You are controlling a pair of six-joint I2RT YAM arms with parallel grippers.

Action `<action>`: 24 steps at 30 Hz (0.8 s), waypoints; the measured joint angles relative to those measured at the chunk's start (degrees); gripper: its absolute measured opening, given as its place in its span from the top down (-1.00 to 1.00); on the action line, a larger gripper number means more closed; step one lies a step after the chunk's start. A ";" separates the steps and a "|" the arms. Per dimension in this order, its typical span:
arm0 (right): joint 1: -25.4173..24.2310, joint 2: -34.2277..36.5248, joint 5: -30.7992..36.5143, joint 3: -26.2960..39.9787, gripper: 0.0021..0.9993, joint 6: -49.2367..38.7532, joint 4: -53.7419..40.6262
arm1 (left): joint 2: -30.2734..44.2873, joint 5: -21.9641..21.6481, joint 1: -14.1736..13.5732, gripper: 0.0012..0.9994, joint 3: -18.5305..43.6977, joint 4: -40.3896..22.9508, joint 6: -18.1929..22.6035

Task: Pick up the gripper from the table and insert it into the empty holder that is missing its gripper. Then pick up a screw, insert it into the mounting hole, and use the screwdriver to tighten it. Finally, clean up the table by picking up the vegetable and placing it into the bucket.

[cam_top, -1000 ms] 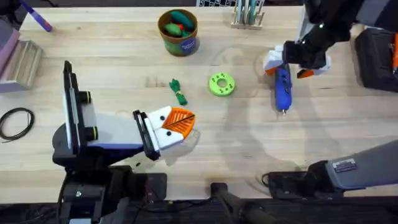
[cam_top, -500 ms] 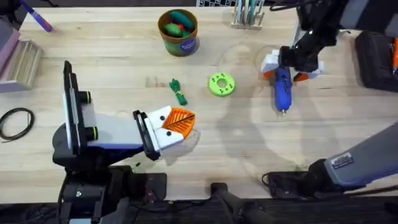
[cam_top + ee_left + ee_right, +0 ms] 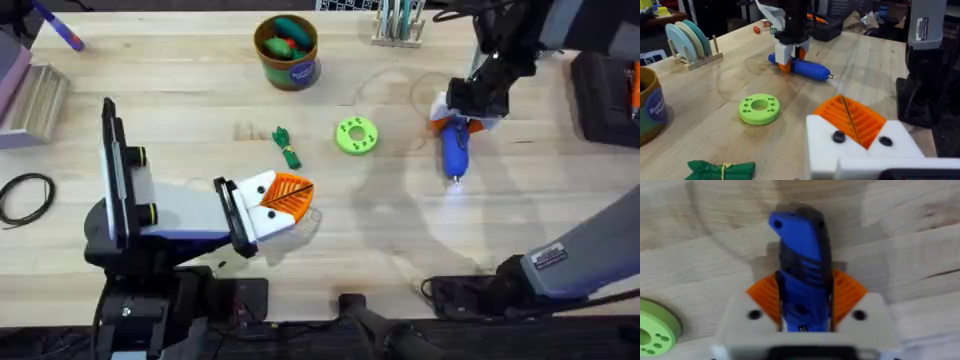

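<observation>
From above, the right gripper (image 3: 462,113) sits low over the rear end of the bright blue pen-shaped screwdriver (image 3: 455,152), which lies on the pale wooden surface (image 3: 180,90) with its short metal tip pointing toward the arms' bases. The right wrist camera adds what the overhead hides: the blue body (image 3: 802,275) runs between the two orange ribbed pads (image 3: 765,297), which press against its sides, so this gripper is clamped on the screwdriver. The left wrist view shows the same grasp from the side, the right gripper (image 3: 789,54) coming down on the tool (image 3: 807,69) while the tool rests flat on the wood.

The left gripper (image 3: 283,203) hangs over the near left part of the surface, its white fingers with orange pads (image 3: 852,117) drawn together and holding nothing.

The small dark-green leafy toy vegetable (image 3: 287,147) lies on the wood between the left gripper and the small round brown bucket with a blue label (image 3: 287,52); a bright green ring-shaped disc (image 3: 356,135) lies just to its right. The bucket stands near the far edge and holds green and red toy vegetables (image 3: 285,40). In the left wrist view only the bucket's wall (image 3: 651,107) shows, not its contents.
</observation>
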 joint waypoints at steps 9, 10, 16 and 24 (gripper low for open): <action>-0.26 0.23 0.53 0.00 0.96 -1.19 0.31 | 0.00 0.02 0.00 0.99 0.00 0.00 0.00; -0.26 0.09 0.53 0.00 0.96 -1.29 0.30 | 0.00 0.02 0.00 0.99 0.00 0.00 0.00; 0.18 -4.94 0.53 0.38 0.96 -1.64 0.23 | 0.00 0.02 0.00 0.99 0.00 0.00 0.00; 4.74 -21.85 -0.17 2.47 0.96 -1.64 6.41 | 0.00 0.02 0.00 0.99 0.00 0.00 0.00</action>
